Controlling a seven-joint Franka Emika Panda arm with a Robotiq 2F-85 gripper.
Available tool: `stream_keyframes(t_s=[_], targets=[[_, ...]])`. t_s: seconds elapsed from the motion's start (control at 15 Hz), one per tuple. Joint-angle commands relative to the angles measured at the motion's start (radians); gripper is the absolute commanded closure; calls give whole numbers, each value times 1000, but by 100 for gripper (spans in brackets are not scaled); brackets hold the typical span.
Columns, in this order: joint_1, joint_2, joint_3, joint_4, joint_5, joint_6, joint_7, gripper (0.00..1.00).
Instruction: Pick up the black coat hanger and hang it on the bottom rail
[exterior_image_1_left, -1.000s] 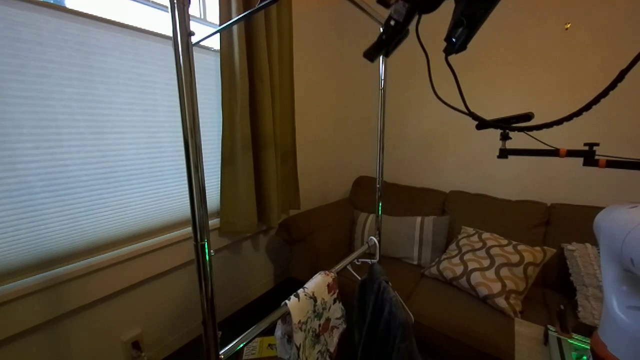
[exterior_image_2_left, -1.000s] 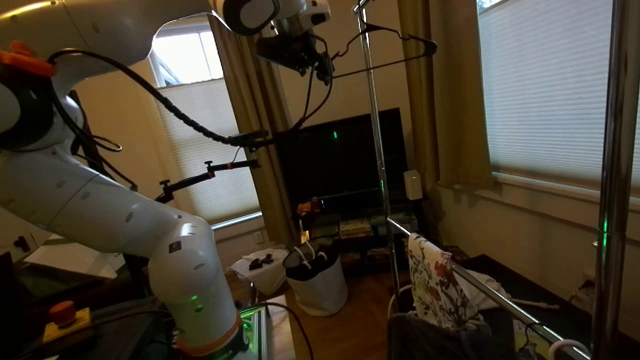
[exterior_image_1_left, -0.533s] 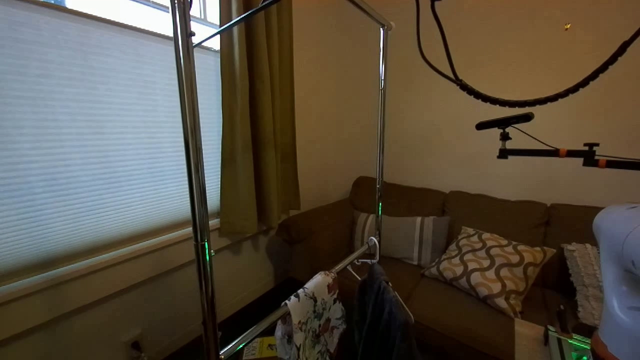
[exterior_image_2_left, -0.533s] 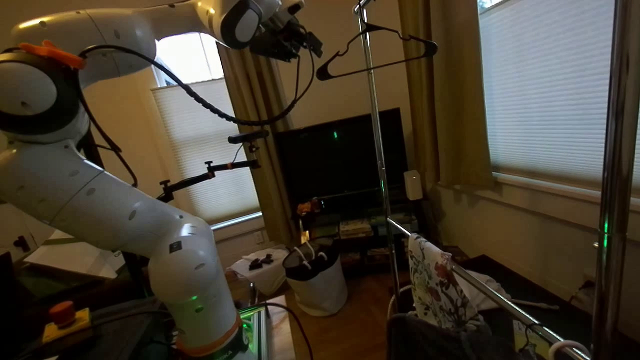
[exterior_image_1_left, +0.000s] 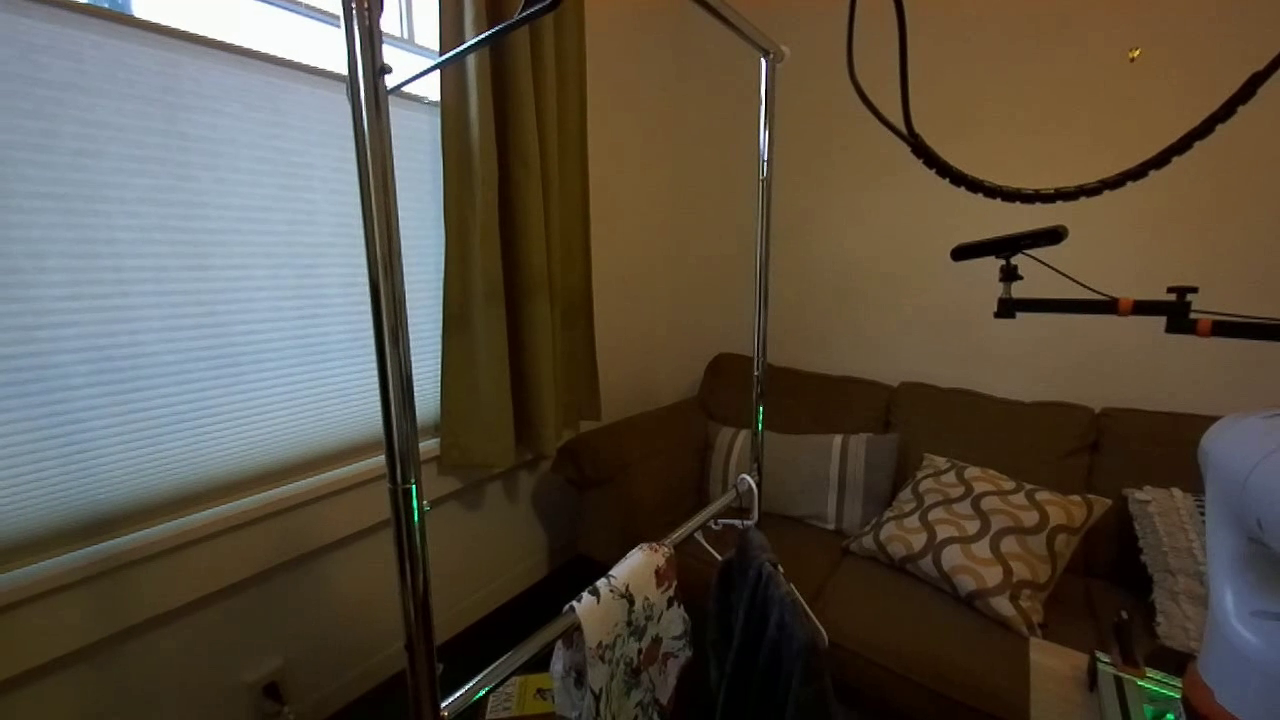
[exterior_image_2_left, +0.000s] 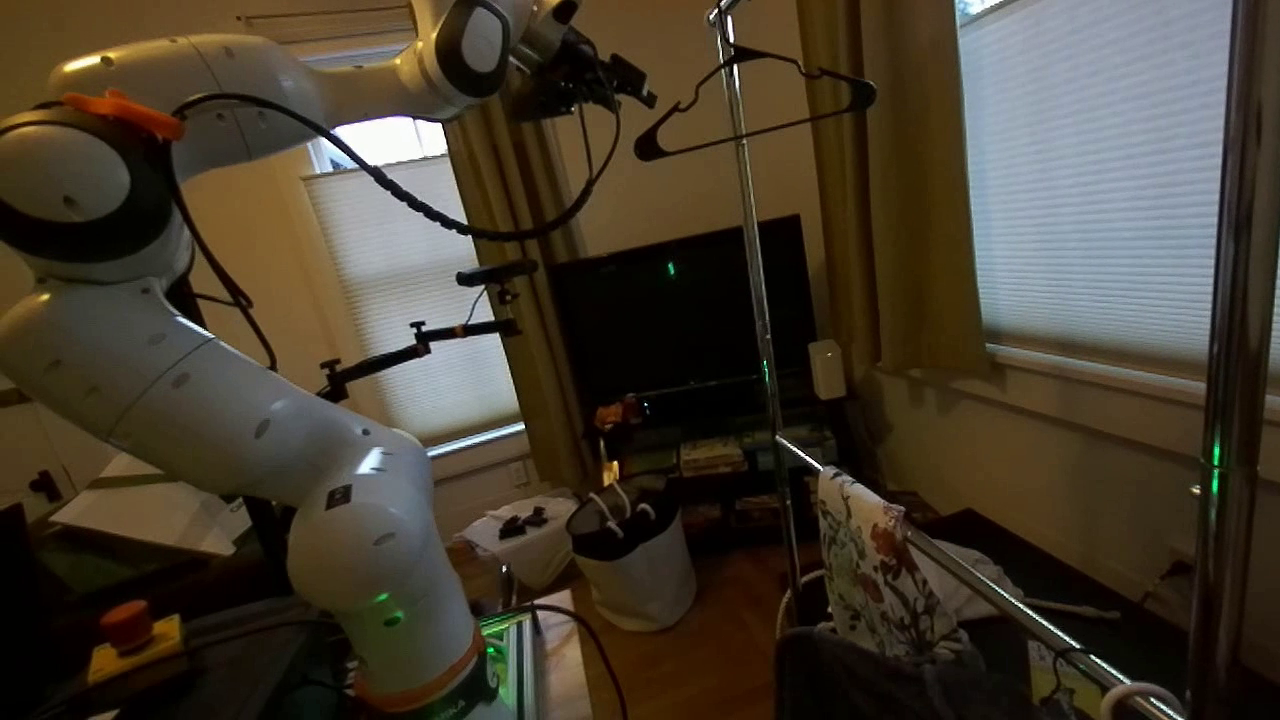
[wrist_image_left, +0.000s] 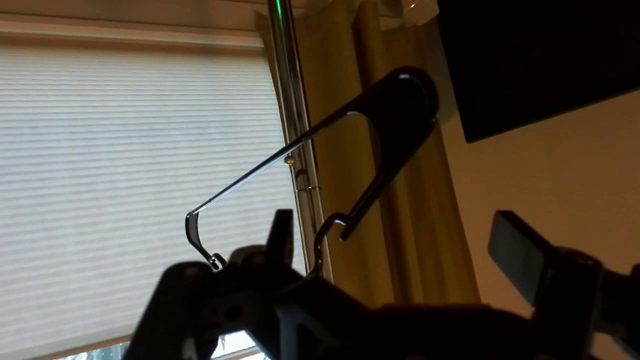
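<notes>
The black coat hanger (exterior_image_2_left: 740, 57) hangs near the top of the metal rack; its hook runs out of the frame. Its lower bar also shows in an exterior view (exterior_image_1_left: 475, 45), and the hanger crosses the wrist view (wrist_image_left: 405, 110). My gripper (exterior_image_2_left: 636, 82) is just left of the hanger's near end, apart from it. In the wrist view the gripper (wrist_image_left: 392, 240) is open and empty, with the hanger beyond the fingers. The bottom rail (exterior_image_1_left: 515, 660) also shows in an exterior view (exterior_image_2_left: 1000, 594).
A floral cloth (exterior_image_1_left: 625, 630) and a dark garment (exterior_image_1_left: 765, 640) hang at the bottom rail, with a white hanger (exterior_image_1_left: 752, 500) at its far end. Rack posts (exterior_image_2_left: 760, 300) stand at both ends. A camera on a bracket (exterior_image_1_left: 1010, 243) and a laundry basket (exterior_image_2_left: 640, 580) are nearby.
My gripper has moved up and back from the hanger's near end, uncovering it. The gripper has left an exterior view, where only its cables show. The hanger looks unmoved.
</notes>
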Motion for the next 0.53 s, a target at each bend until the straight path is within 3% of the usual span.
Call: stream_keyframes(t_s=[0.0, 0.47], targets=[[40, 14, -25, 4, -40, 4, 27, 0], [-74, 95, 88, 123, -200, -166, 294, 0]])
